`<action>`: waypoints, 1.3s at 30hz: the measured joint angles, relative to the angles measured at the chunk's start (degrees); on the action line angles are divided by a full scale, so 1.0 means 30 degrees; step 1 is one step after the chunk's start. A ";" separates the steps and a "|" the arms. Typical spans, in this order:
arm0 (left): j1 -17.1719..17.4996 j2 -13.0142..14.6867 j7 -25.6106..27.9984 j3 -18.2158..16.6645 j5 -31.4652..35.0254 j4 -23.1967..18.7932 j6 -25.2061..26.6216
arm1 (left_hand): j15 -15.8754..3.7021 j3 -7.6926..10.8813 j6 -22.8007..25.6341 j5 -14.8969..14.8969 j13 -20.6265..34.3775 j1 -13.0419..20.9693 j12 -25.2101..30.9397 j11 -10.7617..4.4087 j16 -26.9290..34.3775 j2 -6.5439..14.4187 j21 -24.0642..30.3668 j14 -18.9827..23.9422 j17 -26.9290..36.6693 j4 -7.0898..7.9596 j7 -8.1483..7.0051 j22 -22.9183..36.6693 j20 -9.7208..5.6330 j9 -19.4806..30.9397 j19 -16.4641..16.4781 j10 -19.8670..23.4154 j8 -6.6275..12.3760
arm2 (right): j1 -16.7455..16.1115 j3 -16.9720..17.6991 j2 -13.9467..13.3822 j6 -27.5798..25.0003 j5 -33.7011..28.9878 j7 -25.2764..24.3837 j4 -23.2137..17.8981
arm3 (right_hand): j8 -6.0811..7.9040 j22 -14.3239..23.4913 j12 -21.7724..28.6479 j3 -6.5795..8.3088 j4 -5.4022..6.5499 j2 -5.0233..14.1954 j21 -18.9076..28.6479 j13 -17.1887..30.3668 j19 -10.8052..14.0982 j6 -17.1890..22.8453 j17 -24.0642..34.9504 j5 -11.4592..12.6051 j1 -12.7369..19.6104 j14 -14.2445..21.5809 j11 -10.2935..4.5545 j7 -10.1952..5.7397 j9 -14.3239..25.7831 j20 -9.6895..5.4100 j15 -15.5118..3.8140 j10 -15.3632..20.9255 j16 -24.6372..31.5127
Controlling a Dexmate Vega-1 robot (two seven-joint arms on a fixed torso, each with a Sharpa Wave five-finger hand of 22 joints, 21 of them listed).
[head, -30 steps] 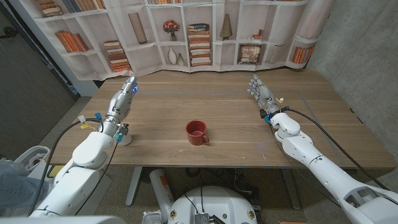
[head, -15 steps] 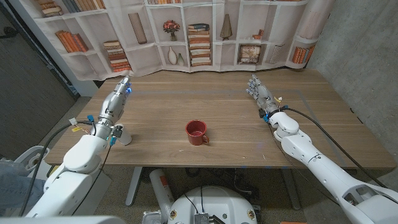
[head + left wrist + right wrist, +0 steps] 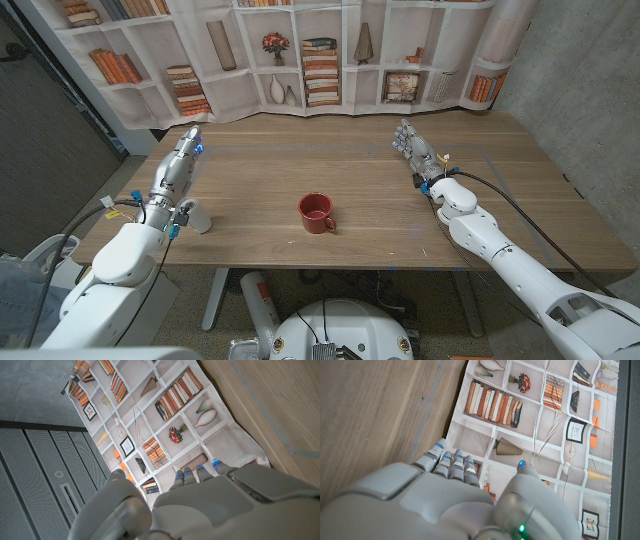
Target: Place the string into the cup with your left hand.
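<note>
Red cup (image 3: pixel 317 213) unmoved; left hand (image 3: pixel 178 167) now farther left, empty.

Cup (image 3: pixel 316 212): red, inside and out. Worktop (image 3: pixel 350 180): mid-brown wood grain, with a faint pale line near the far right. Left robot hand (image 3: pixel 178 166): silver-grey, blue lights at the fingertips. Right robot hand (image 3: pixel 412 146): same grey. Backdrop (image 3: pixel 300 55): white printed bookshelf pattern, orange and brown books, vases, red flowers.
</note>
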 measured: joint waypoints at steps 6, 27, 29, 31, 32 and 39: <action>0.0352 -0.0109 0.0054 -0.0334 0.0034 -0.0182 -0.0001 | 0.0000 0.0000 0.0000 0.0000 0.0000 0.0000 0.0000 0.0078 0.0000 0.0000 0.0000 -0.0001 0.0000 0.0000 0.0000 0.0000 0.0000 0.0000 0.0000 0.0077 0.0000 | 0.0134 -0.0067 0.0104 -0.0002 -0.0053 0.0002 0.0133 | 0.0000 0.0000 0.0000 0.0001 0.0000 0.0000 0.0000 0.0000 0.0000 0.0000 0.0000 0.0000 0.0000 0.0000 0.0000 0.0000 0.0000 0.0000 0.0000 0.0000 0.0000; 0.1989 -0.0827 -0.0209 -0.1805 0.0059 -0.0797 -0.0056 | 0.0000 0.0001 0.0104 -0.0001 0.0000 0.0000 0.0000 0.0003 0.0000 0.0000 0.0000 -0.0001 0.0000 0.0001 -0.0106 0.0000 0.0000 -0.0001 0.0000 0.0210 0.0000 | -0.0094 -0.0004 -0.0145 0.0130 -0.0171 -0.0023 -0.0380 | 0.0000 0.0000 0.0000 -0.0059 -0.0059 0.0000 0.0000 0.0000 0.0001 -0.0001 0.0000 0.0000 0.0000 -0.0001 0.0000 0.0000 -0.0001 -0.0001 0.0000 0.0000 0.0000; 0.2168 -0.0924 -0.0274 -0.1941 0.0040 -0.0799 -0.0123 | 0.0008 0.0001 0.0104 -0.0002 0.0000 -0.0001 0.0000 0.0037 0.0000 0.0000 0.0000 0.0008 0.0000 0.0001 -0.0106 -0.0001 0.0000 0.0000 0.0000 0.0243 0.0000 | -0.0179 0.0032 -0.0228 0.0130 -0.0173 -0.0068 -0.0562 | 0.0000 0.0000 0.0000 -0.0058 -0.0058 0.0000 0.0000 0.0000 0.0000 0.0000 0.0000 0.0000 0.0000 -0.0001 0.0000 0.0000 -0.0001 0.0000 0.0000 0.0000 0.0000; 0.2329 -0.0977 -0.0327 -0.2059 0.0036 -0.0830 -0.0153 | 0.0066 -0.0058 0.0104 -0.0002 0.0000 0.0032 0.0000 0.0037 0.0000 0.0032 0.0000 0.0066 0.0000 -0.0058 -0.0106 0.0000 0.0000 -0.0001 0.0001 0.0243 0.0000 | -0.0258 0.0063 -0.0303 0.0106 -0.0172 -0.0112 -0.0701 | 0.0000 -0.0001 0.0000 -0.0056 -0.0056 0.0000 0.0000 0.0000 0.0000 -0.0001 0.0000 0.0000 0.0000 -0.0001 0.0000 0.0000 -0.0001 0.0000 0.0000 0.0000 0.0000; 0.2353 -0.0989 -0.0343 -0.2079 0.0034 -0.0838 -0.0163 | 0.0066 -0.0060 0.0104 -0.0002 0.0000 0.0104 0.0000 0.0037 0.0000 0.0104 0.0000 0.0066 0.0000 -0.0060 -0.0106 0.0000 0.0000 0.0000 0.0000 0.0243 0.0000 | -0.0286 0.0076 -0.0330 0.0096 -0.0173 -0.0121 -0.0753 | 0.0000 0.0000 0.0000 -0.0056 -0.0056 0.0000 0.0000 0.0000 0.0001 0.0000 0.0000 0.0000 0.0000 -0.0001 0.0000 0.0000 -0.0001 0.0000 0.0000 0.0000 0.0000; 0.2840 -0.1226 -0.0497 -0.2493 0.0037 -0.0965 -0.0378 | 0.0066 -0.0058 0.0103 -0.0002 0.0000 0.0101 0.0000 0.0037 0.0000 0.0101 0.0000 0.0065 0.0000 -0.0059 -0.0106 0.0000 0.0000 0.0000 0.0000 0.0243 0.0000 | -0.0584 0.0189 -0.0607 -0.0150 -0.0149 -0.0304 -0.1306 | 0.0000 0.0000 0.0000 -0.0055 -0.0054 0.0000 0.0000 0.0000 0.0001 0.0000 0.0000 0.0000 0.0000 0.0000 0.0000 0.0000 -0.0002 0.0000 0.0000 0.0000 0.0000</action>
